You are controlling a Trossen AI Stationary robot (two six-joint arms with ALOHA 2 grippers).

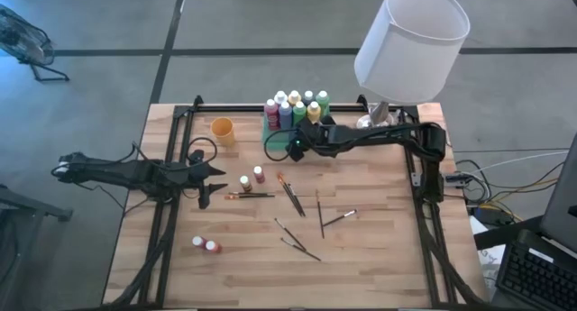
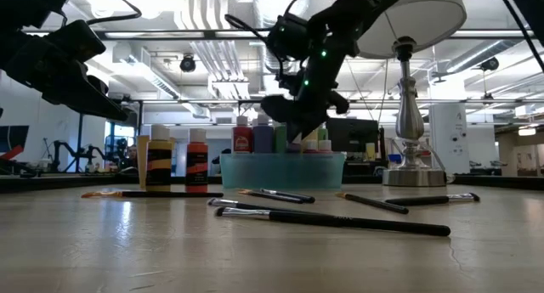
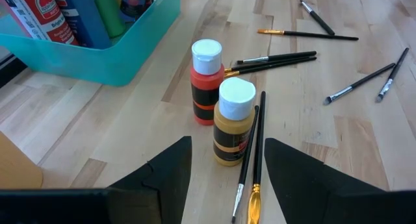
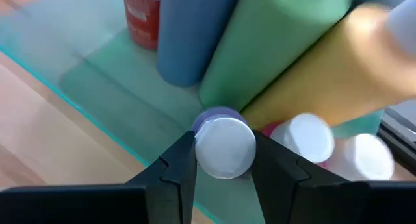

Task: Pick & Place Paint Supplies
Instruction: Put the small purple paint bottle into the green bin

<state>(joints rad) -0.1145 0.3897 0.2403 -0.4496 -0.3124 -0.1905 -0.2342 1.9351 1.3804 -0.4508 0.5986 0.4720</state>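
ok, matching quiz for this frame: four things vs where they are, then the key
Things:
1. left gripper
2. right gripper
3. orange cup
4. lamp

Places/states:
A. far right of the table
B. shut on a bottle cap over the tray
C. open, facing two standing bottles
D. on the table, left of the tray

Pairs: 1-C, 2-B, 3-D, 4-A

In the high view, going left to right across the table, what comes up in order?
Left gripper → orange cup → two upright bottles → tray of paint bottles → scattered brushes → lamp.
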